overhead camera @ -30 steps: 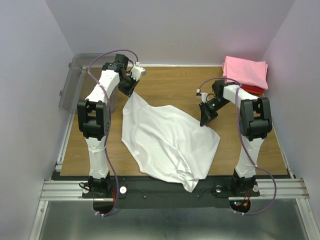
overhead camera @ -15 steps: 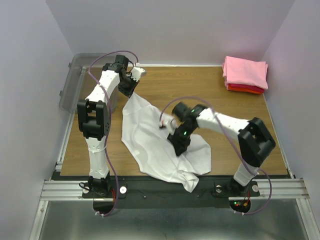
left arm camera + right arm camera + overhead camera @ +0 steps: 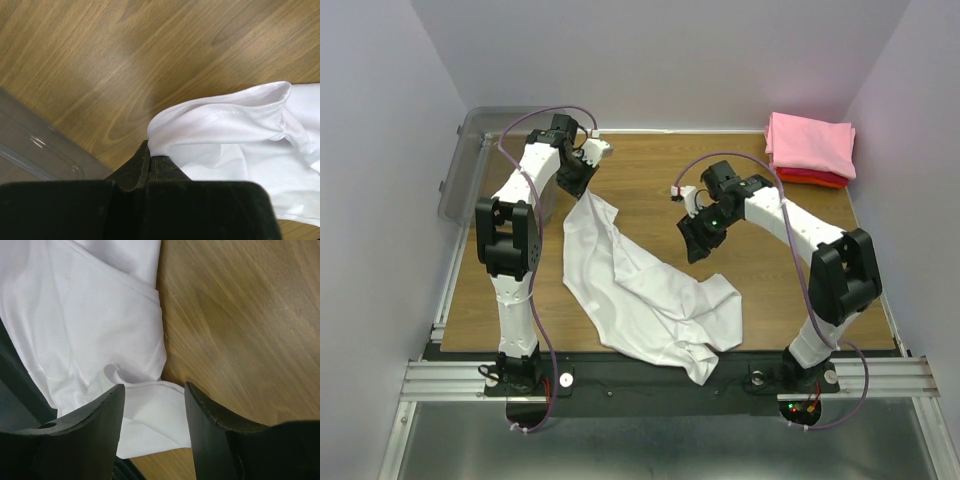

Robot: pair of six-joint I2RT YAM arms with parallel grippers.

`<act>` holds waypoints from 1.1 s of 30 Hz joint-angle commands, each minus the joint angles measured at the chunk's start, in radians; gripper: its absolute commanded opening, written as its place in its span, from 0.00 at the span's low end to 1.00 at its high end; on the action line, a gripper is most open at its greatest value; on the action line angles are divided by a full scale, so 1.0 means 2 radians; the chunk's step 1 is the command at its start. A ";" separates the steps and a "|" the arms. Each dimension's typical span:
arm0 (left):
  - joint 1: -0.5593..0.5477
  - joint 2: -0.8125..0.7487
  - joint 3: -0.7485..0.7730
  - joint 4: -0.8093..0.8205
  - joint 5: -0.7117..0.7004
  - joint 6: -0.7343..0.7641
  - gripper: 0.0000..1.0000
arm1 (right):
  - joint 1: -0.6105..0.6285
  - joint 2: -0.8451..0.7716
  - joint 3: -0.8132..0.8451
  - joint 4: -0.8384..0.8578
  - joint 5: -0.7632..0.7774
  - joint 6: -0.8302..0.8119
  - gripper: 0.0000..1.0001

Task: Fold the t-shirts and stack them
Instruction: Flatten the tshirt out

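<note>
The white t-shirt (image 3: 640, 295) lies rumpled on the wooden table, its right part folded over toward the middle. My left gripper (image 3: 582, 172) is shut on the shirt's far left corner; in the left wrist view the hem (image 3: 220, 117) runs straight into the closed tips of the left gripper (image 3: 150, 154). My right gripper (image 3: 698, 240) hangs open just off the shirt's far right edge, holding nothing. In the right wrist view the right gripper (image 3: 155, 387) frames a loose cloth corner (image 3: 150, 415). A folded pink t-shirt (image 3: 810, 142) sits on a folded red one (image 3: 812, 179) at the back right.
A clear grey plastic bin (image 3: 468, 165) stands off the table's far left corner, close to the left of the left gripper; its edge (image 3: 35, 145) shows in the left wrist view. Bare wood (image 3: 660, 175) lies between the two arms at the back.
The right gripper carried the shirt's right edge leftward over the shirt, opened and let go, then drew back up and to the right. The left gripper kept its hold and place.
</note>
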 commanded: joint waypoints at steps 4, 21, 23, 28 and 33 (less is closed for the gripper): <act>0.000 -0.019 -0.011 0.006 0.005 -0.004 0.02 | 0.008 0.068 0.015 0.033 0.012 0.029 0.63; 0.002 -0.018 -0.022 0.013 0.002 -0.001 0.02 | 0.008 0.053 -0.044 -0.056 -0.140 -0.002 0.58; 0.001 -0.019 -0.021 0.013 0.002 -0.001 0.02 | 0.009 0.052 -0.049 -0.082 -0.137 -0.034 0.55; 0.002 -0.019 -0.025 0.012 0.000 -0.001 0.02 | 0.008 0.044 -0.052 -0.149 -0.116 -0.107 0.06; 0.002 -0.021 -0.034 0.015 -0.007 -0.001 0.02 | 0.010 0.000 -0.060 -0.202 -0.049 -0.185 0.01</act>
